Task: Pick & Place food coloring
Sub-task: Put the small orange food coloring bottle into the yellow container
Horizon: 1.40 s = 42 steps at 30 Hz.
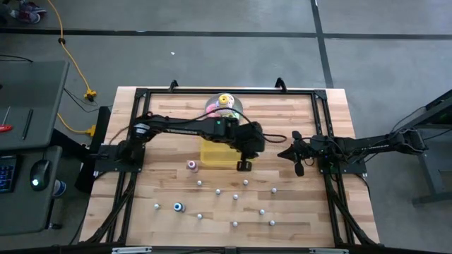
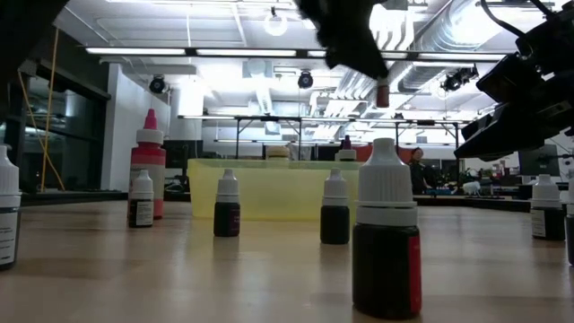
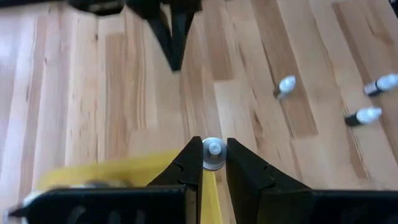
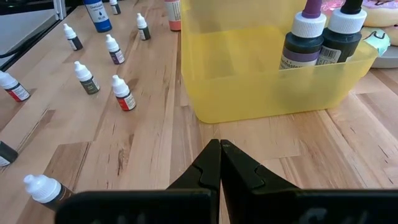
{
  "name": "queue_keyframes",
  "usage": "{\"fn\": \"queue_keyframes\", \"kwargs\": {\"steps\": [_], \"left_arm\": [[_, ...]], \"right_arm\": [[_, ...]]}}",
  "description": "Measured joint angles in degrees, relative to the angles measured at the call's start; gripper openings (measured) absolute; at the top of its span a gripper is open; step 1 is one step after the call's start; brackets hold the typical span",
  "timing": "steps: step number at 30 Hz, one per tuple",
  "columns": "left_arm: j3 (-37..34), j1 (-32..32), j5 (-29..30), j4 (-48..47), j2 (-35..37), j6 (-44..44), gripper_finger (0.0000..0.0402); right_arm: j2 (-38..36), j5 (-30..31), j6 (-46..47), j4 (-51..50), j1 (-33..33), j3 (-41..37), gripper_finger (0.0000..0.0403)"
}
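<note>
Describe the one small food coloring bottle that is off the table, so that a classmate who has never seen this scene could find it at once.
Start at the yellow tray in the middle of the wooden table. At the tray's right edge hangs the left hand, and the bottle is pinched between its fingers. It alone is held in the air, pale cap showing; the other bottles stand on the wood or in the tray.

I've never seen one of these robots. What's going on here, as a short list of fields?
left gripper: jaws shut on a small bottle, held above the tray's edge
right gripper: jaws shut, empty, waiting near the tray
tray: yellow, see-through, already holding two bottles
loose bottles: about a dozen scattered upright on the table
behind the tray: stacked ring toys on a plate
</note>
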<state>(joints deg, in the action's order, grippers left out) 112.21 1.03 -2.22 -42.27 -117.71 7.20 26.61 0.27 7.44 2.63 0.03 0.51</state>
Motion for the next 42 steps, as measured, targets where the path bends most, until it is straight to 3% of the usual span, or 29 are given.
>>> {"fn": "queue_keyframes", "kwargs": {"steps": [5, 10, 24, 34, 42], "left_arm": [[-14.63, -1.11, 0.46, 7.55, 7.26, -1.28, 0.0041], [-22.61, -3.08, 2.56, 9.65, 11.02, -4.37, 0.0041], [-32.75, -7.77, 8.3, 20.47, 11.82, -22.16, 0.0041], [-38.85, -8.58, 10.14, 29.95, 10.85, -21.18, 0.0041], [-38.95, -8.58, 10.19, 33.12, 8.02, -17.42, 0.0041]], "right_arm": [[0.02, 0.13, 0.0, 0.14, 0.02, 0.0, 0.0], [0.04, 0.23, 0.0, -0.02, 0.01, 0.0, 0.0], [0.02, 0.22, 0.0, 0.19, 0.01, 0.0, 0.0], [0.02, 0.2, 0.0, 0.14, 0.0, 0.0, 0.0], [0.02, 0.18, 0.0, 0.11, 0.02, 0.0, 0.0]]}}
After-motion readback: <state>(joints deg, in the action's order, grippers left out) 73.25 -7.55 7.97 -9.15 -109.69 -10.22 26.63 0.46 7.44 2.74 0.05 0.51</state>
